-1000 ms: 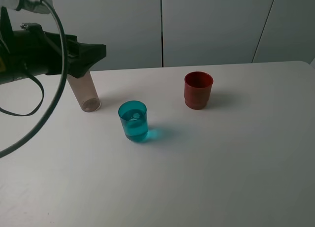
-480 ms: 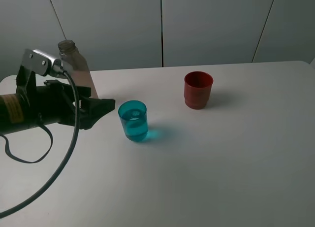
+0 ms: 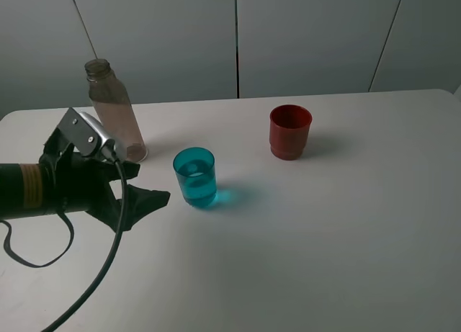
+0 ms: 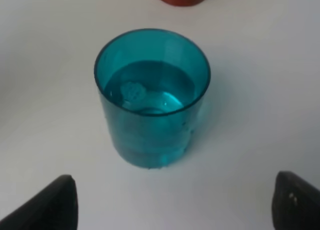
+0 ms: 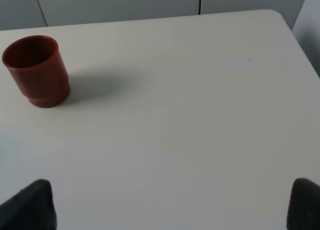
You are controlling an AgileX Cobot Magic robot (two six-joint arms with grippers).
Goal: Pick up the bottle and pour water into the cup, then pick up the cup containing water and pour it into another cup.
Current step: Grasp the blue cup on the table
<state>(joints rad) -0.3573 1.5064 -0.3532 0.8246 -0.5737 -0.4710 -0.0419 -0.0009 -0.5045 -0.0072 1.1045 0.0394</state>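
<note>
My left hand (image 3: 148,183), spread apart and empty, sits just left of the water-filled teal cup (image 3: 195,177) at centre frame, so I should slide in level, centre the cup between the tips, grip mid-wall gently, and lift without slopping.

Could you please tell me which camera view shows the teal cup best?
The left wrist view: the teal cup is close and central, water visible inside. The exterior high view shows it whole but small. The right wrist view misses it.
</note>
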